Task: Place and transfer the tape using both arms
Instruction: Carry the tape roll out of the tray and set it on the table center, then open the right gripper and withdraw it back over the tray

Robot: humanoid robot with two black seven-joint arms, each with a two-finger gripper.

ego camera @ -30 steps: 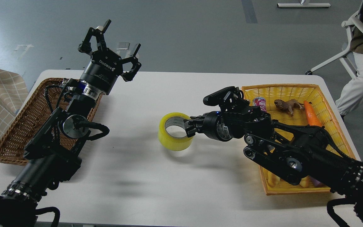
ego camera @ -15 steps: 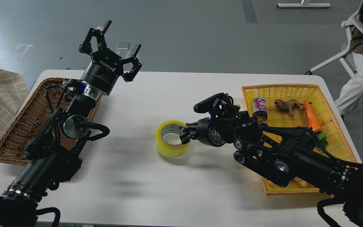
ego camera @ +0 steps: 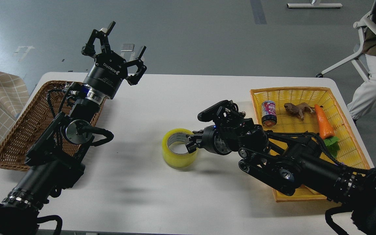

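Right tool (ego camera: 192, 143) is pinched on the near wall of the tape (ego camera: 179, 148), one finger inside the core, the roll sitting on the white desk (ego camera: 175, 98) at the tool's tip. Left tool (ego camera: 116, 45) hangs high, fingers spread wide and holding nothing, well apart from the tape, above the wicker basket (ego camera: 18, 137).

White lettering reading ROBOTIQ runs along the black wrist body of the left gripper (ego camera: 115, 49), at the far left. Smaller white print below it is too small to read. The printing on the can (ego camera: 268, 113) in the yellow basket (ego camera: 354, 147) at right is illegible.
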